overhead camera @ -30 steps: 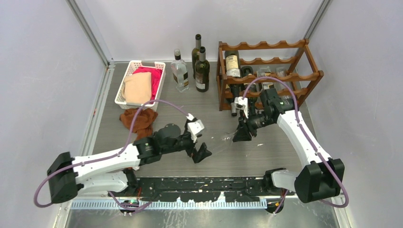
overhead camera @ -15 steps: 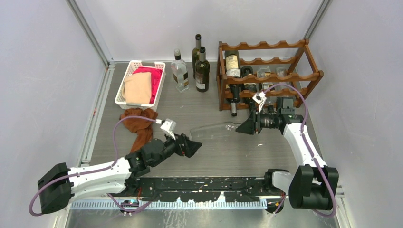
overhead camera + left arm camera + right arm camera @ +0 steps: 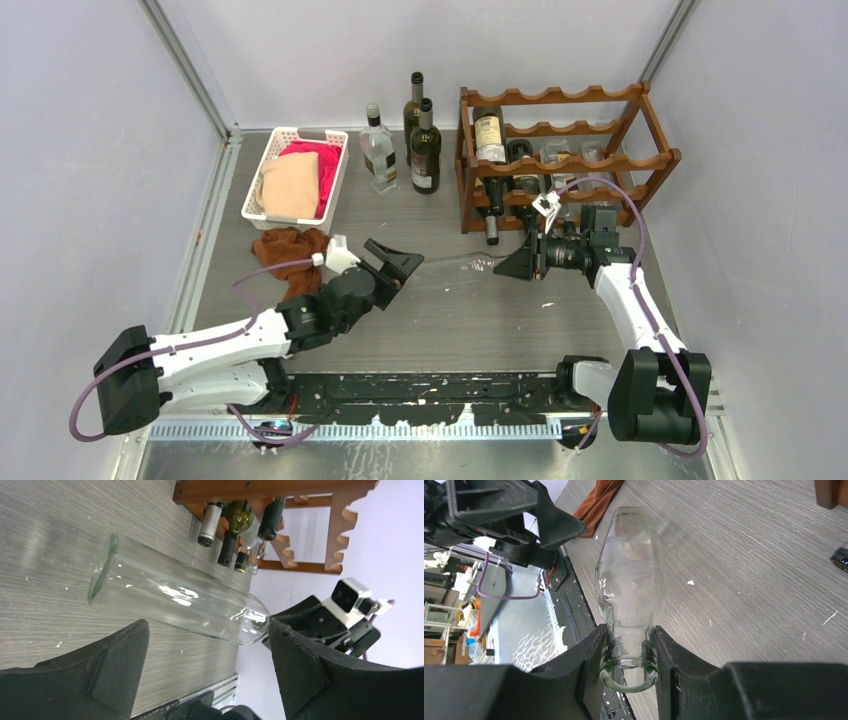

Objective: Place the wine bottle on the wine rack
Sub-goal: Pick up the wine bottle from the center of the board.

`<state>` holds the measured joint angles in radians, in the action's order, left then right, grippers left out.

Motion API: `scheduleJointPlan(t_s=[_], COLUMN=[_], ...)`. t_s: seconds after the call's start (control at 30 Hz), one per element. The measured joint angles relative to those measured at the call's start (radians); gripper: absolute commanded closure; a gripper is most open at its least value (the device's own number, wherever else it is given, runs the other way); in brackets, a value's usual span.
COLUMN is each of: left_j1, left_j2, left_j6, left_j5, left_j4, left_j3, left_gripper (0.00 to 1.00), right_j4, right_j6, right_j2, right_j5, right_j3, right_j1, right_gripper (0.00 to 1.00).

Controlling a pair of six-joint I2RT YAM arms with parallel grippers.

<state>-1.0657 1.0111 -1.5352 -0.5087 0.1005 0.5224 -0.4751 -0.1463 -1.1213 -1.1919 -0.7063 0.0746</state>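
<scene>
Glass, clear and see-through, the wine bottle [image 3: 631,575] hangs sideways low over the counter [image 3: 450,330], between the two arms and near the front of the wine rack [image 3: 600,160]. The right tool [image 3: 629,647] is clenched on its neck, with the base pointing left toward the left tool [image 3: 207,635]. That tool's jaws stand spread and released, close to the base but apart from it. Whether the base rests on the counter I cannot tell. The step in hand looks like lining up the left tool to take hold of the bottle near its base, with the right arm alone bearing it. Next, the left arm probably has to swing the bottle toward a free cradle. It must line it up with the scalloped rails, clear of the dark bottles [image 3: 500,170] at the rack's left end, and lower it before letting go.
</scene>
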Motion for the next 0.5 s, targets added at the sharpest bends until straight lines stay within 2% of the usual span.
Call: scheduleJointPlan(t_s=[0.1,0.2,0.37,0.5], left_j1=[0.0,0.0,0.0,0.0], left_j2=[0.025,0.026,0.037,0.104], left_j6=[-0.028,-0.037,-0.198,-0.325], left_j5=[-0.029,-0.038,0.018,0.069], left_j4=[-0.109,-0.169,-0.265,-0.371], left_j3=[0.086,0.104,0.095,0.137], left_gripper=[0.09,0.08,0.04,0.02], right_j4=[0.008,0.011,0.014,0.02], right_j6=[0.003,0.003,0.004,0.004], right_j2=[0.0,0.0,0.0,-0.001], right_j5=[0.0,0.0,0.0,0.0], right_j3=[0.0,0.0,0.0,0.0], right_j1=[0.002,0.004,0.008,0.008], right_gripper=[0.99,0.99,0.99,0.99])
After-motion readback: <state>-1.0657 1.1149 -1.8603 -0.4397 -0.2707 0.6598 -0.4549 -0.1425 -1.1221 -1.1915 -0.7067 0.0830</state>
